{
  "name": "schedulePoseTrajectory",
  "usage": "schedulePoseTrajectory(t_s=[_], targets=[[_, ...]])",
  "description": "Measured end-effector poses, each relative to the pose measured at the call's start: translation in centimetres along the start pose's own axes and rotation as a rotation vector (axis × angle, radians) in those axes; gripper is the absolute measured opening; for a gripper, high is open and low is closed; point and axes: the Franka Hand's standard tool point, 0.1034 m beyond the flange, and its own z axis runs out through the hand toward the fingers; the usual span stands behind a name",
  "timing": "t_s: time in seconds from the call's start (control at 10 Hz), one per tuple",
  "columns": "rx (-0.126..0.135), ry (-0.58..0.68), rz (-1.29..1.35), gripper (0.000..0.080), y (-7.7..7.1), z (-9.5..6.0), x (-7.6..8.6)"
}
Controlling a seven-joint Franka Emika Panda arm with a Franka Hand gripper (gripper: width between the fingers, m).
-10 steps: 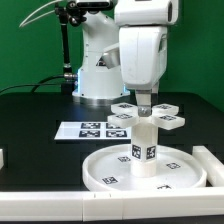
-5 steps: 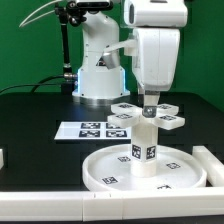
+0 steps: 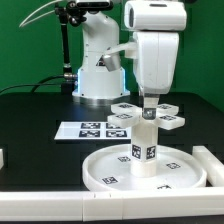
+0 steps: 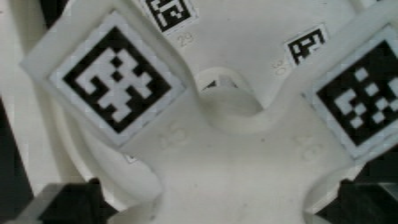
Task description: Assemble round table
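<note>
The large rimmed round disc (image 3: 150,172) lies flat on the table at the front. The short thick post (image 3: 143,146) stands upright at its middle. The cross-shaped foot (image 3: 128,109) sits on top of the post, its tagged arms spread level; it fills the wrist view (image 4: 214,150). My gripper (image 3: 149,104) comes straight down over the foot's hub. In the wrist view its dark fingers (image 4: 61,200) stand wide apart at either side of the hub, and the gripper (image 4: 210,205) looks open around it.
The marker board (image 3: 88,129) lies on the black table behind the disc. A straight white rail (image 3: 212,163) runs along the exterior view's right, and another white piece (image 3: 3,157) shows at its left edge. The robot's base (image 3: 100,75) stands at the back.
My hand has turned about its upright axis and shifted a little. The foot, post and disc have not moved.
</note>
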Motion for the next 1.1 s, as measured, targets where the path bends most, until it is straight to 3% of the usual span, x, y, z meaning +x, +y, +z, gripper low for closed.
schedulePoseTrajectory(t_s=[0.7, 0.8, 1.1], targets=[[0.015, -0.003, 0.007, 0.0620, -0.30, 0.84, -0.36], [0.015, -0.003, 0.007, 0.0441, -0.29, 0.84, -0.34], [0.015, -0.003, 0.041, 0.0443, -0.29, 0.84, -0.35]])
